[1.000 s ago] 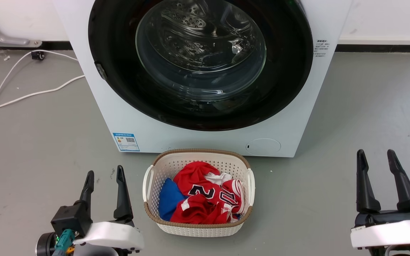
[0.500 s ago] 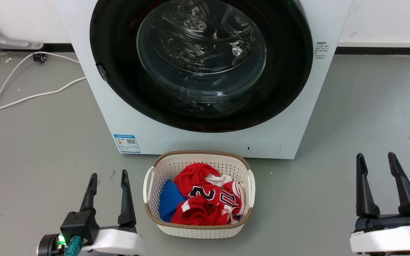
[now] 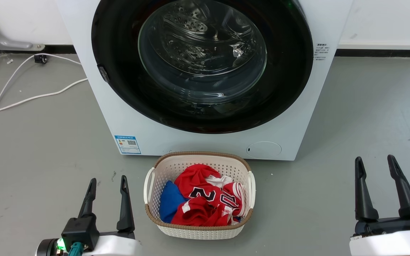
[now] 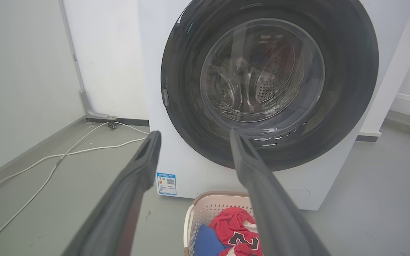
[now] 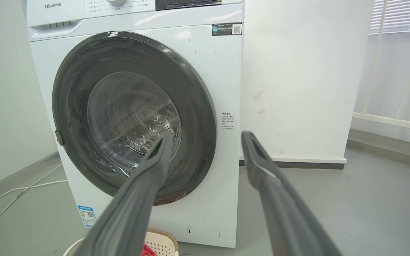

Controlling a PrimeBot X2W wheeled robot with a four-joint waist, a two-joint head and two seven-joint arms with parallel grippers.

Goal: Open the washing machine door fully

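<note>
Door [image 3: 202, 60] of the washer: big round disc, glossy black ring w/ bulging clear glass bowl at centre, perforated steel drum visible thru the glass. It lies flush in the smooth white machine front [image 3: 148, 131], w/ a small latch tab on its left rim. Machine stands at far edge of the matte grey floor [image 3: 351, 117], by the wall. Just in front sits a cream plastic basket [image 3: 199, 231] w/ perforated walls & a brown woven-look rim. Inside it are a crumpled red jersey [image 3: 205, 199] & blue cloth [image 3: 169, 201]. Thin white cable [image 3: 30, 96] curves over the floor's left side.

L pincer [image 3: 107, 178] is at the floor's near-left, R pincer [image 3: 374, 157] near-right. Both have long tapered dark fingers spread apart, gripping nothing, well apart from the door. In wrist views, L pincer [image 4: 194, 132] & R pincer [image 5: 208, 134] each point toward the door, gap wide.
</note>
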